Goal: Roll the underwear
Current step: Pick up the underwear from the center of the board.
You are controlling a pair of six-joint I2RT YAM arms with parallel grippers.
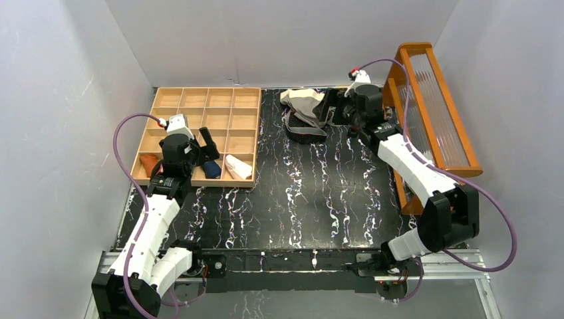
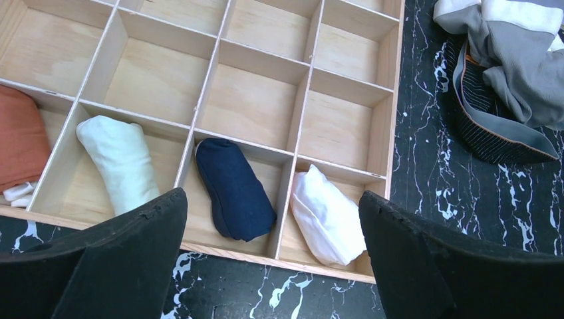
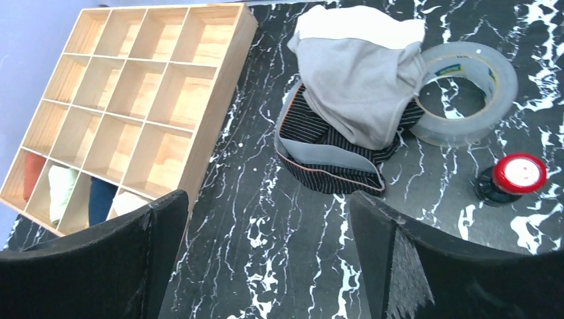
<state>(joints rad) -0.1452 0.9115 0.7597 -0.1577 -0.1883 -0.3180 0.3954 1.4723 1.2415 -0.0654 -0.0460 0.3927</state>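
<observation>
**Top view.** The wooden tray (image 1: 207, 89) sits far left on the black marbled table (image 1: 299, 199). Its near row holds rolled bundles, and the other compartments show bare wood. The left gripper (image 1: 201, 151) hangs over that near row. At far centre lies the underwear left to do: a beige-grey pair (image 1: 302, 100) heaped on a black striped pair (image 1: 304, 131), neither of them rolled. The right gripper (image 1: 332, 107) is just beside the heap's right side.

**Left wrist view.** The left claw is spread wide with nothing between its fingers. Below it are four rolls, one per compartment: an orange roll (image 2: 20, 139), a cream roll (image 2: 120, 163), a navy roll (image 2: 233, 189) and a white roll (image 2: 326, 216). My judgement is that four garments are finished and stowed, and two remain.

**Right wrist view.** The right claw is also spread and empty, above bare table on the near side of the heap. The beige-grey pair is crumpled, with a pale band along its far edge. It drapes over the black pair, whose grey waistband loops open toward the near side. The right edge of the beige-grey pair overlaps the clear tape ring (image 3: 465, 93). A small red-topped object (image 3: 515, 176) stands apart, to the near right. Both garments look limp and bunched, so I judge each needs separating and flattening before rolling.
</observation>
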